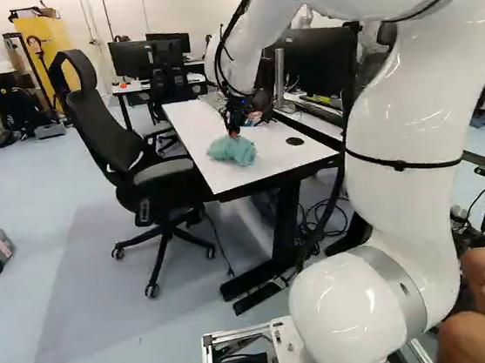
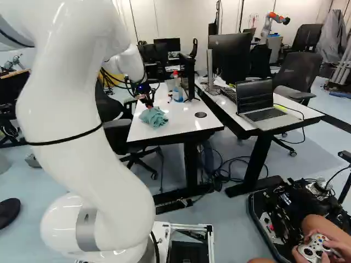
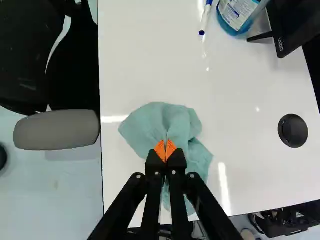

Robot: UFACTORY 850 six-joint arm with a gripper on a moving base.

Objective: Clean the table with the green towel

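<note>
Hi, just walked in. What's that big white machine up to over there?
The white robot arm is reaching over the white table, with its black fingers closed on a crumpled green towel. The towel lies bunched on the tabletop, near one end. The job is to clean the table with it. Farther along the same table stand a bottle of blue liquid and a marker lying down, both away from the towel.

claw [image 1: 234, 133] pinched green towel [image 3: 172, 117], towel lay crumpled on white desk [image 3: 150, 60], marker [image 3: 205, 19] and blue-liquid bottle [image 3: 234, 19] sat ahead, black cap [image 3: 293, 131] and grey armrest [image 3: 57, 130] were on opposite sides of towel
</note>
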